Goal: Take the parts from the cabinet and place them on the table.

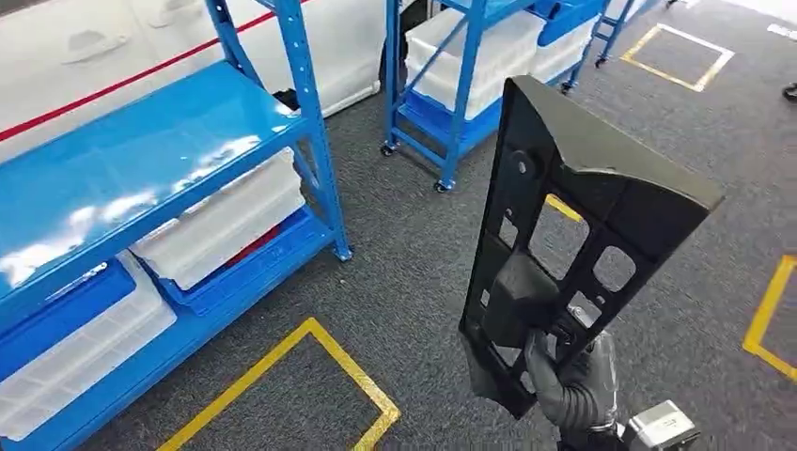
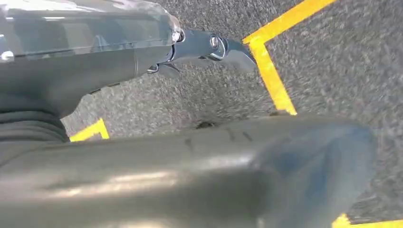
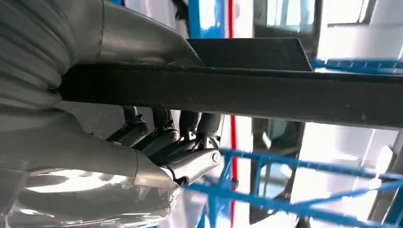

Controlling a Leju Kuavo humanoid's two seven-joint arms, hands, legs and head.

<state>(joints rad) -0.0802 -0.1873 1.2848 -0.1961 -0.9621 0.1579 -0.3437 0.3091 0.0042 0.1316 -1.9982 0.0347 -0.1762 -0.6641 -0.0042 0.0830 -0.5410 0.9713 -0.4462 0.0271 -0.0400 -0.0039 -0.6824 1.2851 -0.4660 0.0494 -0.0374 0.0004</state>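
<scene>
Gripping one black part (image 1: 573,235) upright, right robot hand (image 1: 573,385); left robot hand (image 2: 142,52) grip unclear.

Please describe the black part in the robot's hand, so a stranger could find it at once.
Right of the blue shelving rack, above the grey carpet, the right hand grips a black plastic panel by its lower end. It stands nearly upright, pierced by rectangular openings, unlike the white bins.
</scene>
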